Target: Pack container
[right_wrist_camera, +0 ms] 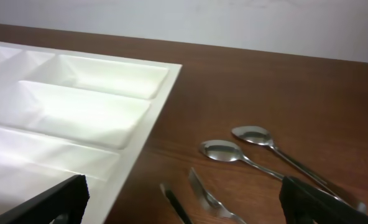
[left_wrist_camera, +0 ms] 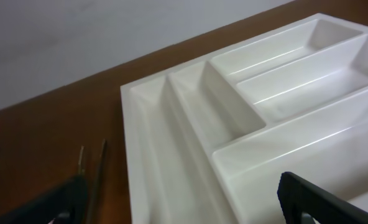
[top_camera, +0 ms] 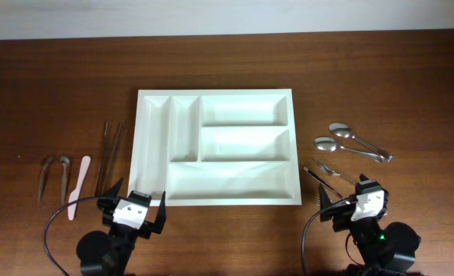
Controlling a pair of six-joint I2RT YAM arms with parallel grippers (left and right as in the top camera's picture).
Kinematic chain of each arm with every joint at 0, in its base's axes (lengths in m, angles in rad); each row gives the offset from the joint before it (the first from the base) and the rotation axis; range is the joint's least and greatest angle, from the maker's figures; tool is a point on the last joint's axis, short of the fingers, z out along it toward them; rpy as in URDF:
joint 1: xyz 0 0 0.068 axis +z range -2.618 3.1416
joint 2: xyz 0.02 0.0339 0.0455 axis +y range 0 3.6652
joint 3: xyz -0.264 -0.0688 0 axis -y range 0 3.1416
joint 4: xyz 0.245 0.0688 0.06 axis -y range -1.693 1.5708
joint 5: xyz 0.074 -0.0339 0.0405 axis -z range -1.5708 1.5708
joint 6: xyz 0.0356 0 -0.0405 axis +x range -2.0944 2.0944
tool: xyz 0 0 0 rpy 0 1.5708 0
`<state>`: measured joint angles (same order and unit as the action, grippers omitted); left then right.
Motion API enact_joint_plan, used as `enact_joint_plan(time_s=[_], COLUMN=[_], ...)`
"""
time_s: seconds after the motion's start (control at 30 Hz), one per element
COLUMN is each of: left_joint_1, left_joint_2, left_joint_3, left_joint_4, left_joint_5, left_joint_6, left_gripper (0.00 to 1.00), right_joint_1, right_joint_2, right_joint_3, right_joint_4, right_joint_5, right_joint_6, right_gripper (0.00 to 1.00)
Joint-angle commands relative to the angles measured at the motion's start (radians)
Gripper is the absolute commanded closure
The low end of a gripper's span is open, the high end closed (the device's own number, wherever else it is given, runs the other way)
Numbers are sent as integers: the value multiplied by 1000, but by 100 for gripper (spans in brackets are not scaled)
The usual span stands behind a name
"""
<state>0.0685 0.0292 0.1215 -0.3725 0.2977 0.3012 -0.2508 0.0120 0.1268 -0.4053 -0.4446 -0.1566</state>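
The container is a large white cutlery tray with five empty compartments, in the middle of the wooden table. It also shows in the left wrist view and the right wrist view. My left gripper is open and empty at the tray's front left corner. My right gripper is open and empty just right of the tray's front right corner. Before it lie two spoons, a fork and a dark-handled knife.
Left of the tray lie two thin metal sticks, two bent metal utensils and a pale plastic knife. A light wall runs along the table's far edge.
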Motion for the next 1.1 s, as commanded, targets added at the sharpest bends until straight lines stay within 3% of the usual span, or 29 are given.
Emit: enact_joint_plan(time_s=[0.0,0.13,0.43,0.5,0.6,0.77,0.93,1.07], left_joint_1=[-3,-3,-2,3,25,101,184,224], left_joint_2=[34,57,232,311,468,798,1113,1298], left_joint_3=[-8,14,249,356,534,816,1069,1192], left_joint_4=[1,2,-50,-81,-139,-303,-473,-525], left_joint_5=[29,29,-97,-143,-195,-187,-64,21], left_joint_6=[-117,-277,-286,-283,-185,-99,-97,-98], left_gripper=[1,1,1,1,1,1,1,1], right_joint_1=[2,2,2,2,2,2,2,1], right_joint_2=[-9,-8,85,168,359,697,993,1161], right_joint_3=[3,48,235,322,509,848,1151,1265], right_joint_4=[3,28,-80,-159,-311,-512,-642,-677], right_joint_5=[-42,-49,-25,2,106,169,101,98], right_joint_6=[14,133,152,151,150,151,151,151], right_gripper=[1,1,1,1,1,1,1,1])
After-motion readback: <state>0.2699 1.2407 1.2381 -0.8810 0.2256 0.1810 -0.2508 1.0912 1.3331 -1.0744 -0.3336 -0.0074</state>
